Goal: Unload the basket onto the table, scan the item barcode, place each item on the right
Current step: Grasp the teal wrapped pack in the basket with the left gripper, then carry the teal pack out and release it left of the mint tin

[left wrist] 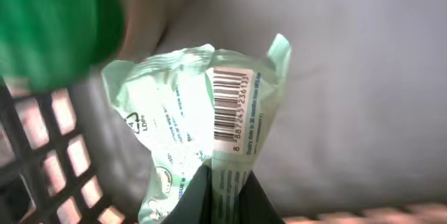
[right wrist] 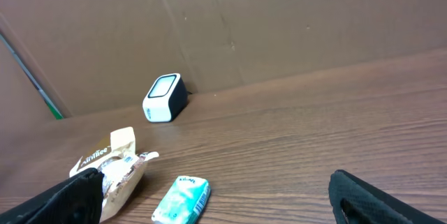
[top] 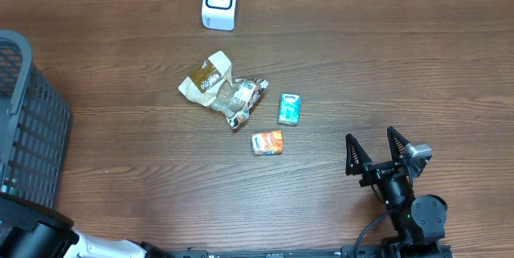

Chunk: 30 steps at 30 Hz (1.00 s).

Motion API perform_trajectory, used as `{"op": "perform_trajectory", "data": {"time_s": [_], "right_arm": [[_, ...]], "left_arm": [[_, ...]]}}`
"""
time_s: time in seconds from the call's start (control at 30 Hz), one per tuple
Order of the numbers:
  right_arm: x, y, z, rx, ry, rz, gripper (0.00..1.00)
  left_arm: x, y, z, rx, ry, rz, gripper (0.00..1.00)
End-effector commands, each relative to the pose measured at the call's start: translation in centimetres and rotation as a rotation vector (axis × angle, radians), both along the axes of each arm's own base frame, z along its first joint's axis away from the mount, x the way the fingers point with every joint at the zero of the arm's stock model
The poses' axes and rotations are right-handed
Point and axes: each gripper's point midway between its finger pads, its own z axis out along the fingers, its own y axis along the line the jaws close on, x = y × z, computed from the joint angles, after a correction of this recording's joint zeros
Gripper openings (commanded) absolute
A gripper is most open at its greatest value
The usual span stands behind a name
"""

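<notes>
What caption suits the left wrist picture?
Left end effector pinching a crumpled pale-green packet, its barcode facing the camera, basket mesh at left.

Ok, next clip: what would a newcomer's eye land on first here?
The left wrist view grabs attention: a crumpled pale green packet, its barcode facing the camera, is pinched from above by the left fingers. Overhead, the white scanner sits at the table's far edge and a loose cluster of snack packets lies mid-table. A grey basket stands at the left edge, and the right fingers are wide open at lower right.
</notes>
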Motion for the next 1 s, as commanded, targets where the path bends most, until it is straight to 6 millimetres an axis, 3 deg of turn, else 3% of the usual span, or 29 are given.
{"op": "perform_trajectory", "data": {"time_s": [0.0,0.03,0.1,0.17,0.27,0.37,0.4,0.47,0.57,0.7,0.87,0.97], "right_arm": [[0.1,-0.3,-0.1,0.0,-0.005,-0.014,1.0],[0.1,-0.3,-0.1,0.0,-0.005,-0.014,1.0],[0.1,-0.3,-0.1,0.0,-0.005,-0.014,1.0],[0.1,-0.3,-0.1,0.0,-0.006,-0.014,1.0],[0.1,-0.3,-0.1,0.0,-0.005,-0.014,1.0],[0.1,-0.3,-0.1,0.0,-0.005,-0.014,1.0],[0.1,-0.3,-0.1,0.0,-0.005,-0.014,1.0],[0.1,-0.3,-0.1,0.0,-0.005,-0.014,1.0],[0.1,-0.3,-0.1,0.0,-0.005,-0.014,1.0],[0.1,-0.3,-0.1,0.0,-0.006,-0.014,1.0],[0.1,-0.3,-0.1,0.0,-0.006,-0.014,1.0],[0.1,-0.3,-0.1,0.0,-0.005,-0.014,1.0]], "left_arm": [[5.8,0.8,11.2,0.157,-0.306,-0.103,0.04],[6.7,0.8,14.8,0.215,-0.371,-0.113,0.04],[7.9,0.1,19.9,0.293,-0.468,-0.143,0.04],[9.5,-2.0,24.7,0.346,-0.58,-0.217,0.04],[11.9,-7.8,29.6,0.344,-0.725,-0.378,0.04],[14.6,-16.3,31.1,0.262,-0.791,-0.625,0.04],[15.9,-21.3,30.5,0.232,-0.76,-0.801,0.04],[16.7,-26.7,28.7,0.184,-0.679,-0.993,0.04],[16.7,-32.2,24.8,0.12,-0.496,-1.164,0.04],[17.2,-37.3,19.5,0.058,-0.313,-1.312,0.04],[17.6,-43.6,10.8,-0.042,-0.17,-1.459,0.04],[17.0,-45.9,6.5,-0.081,-0.117,-1.51,0.04]]}}
